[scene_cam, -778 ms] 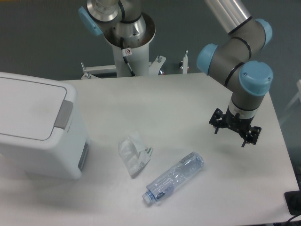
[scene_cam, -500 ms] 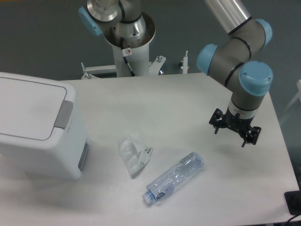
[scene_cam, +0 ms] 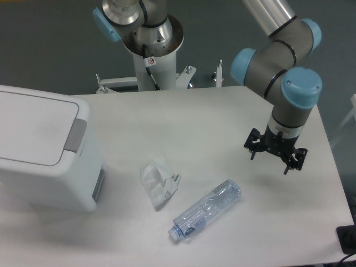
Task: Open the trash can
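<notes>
The trash can [scene_cam: 47, 147] is a large white boxy bin at the table's left side. Its flat lid lies down and a grey push-bar [scene_cam: 75, 135] sits at the lid's right rim. My gripper [scene_cam: 271, 162] hangs over the right part of the table, far to the right of the bin. Its two fingers point down, spread apart, with nothing between them.
A crumpled white wrapper [scene_cam: 158, 182] lies on the table between the bin and the gripper. A clear plastic bottle [scene_cam: 205, 209] lies on its side below and left of the gripper. The arm's base column [scene_cam: 151, 53] stands at the table's back edge.
The arm's wrist and gripper have shifted slightly to the left. The bin, wrapper and bottle have not moved.
</notes>
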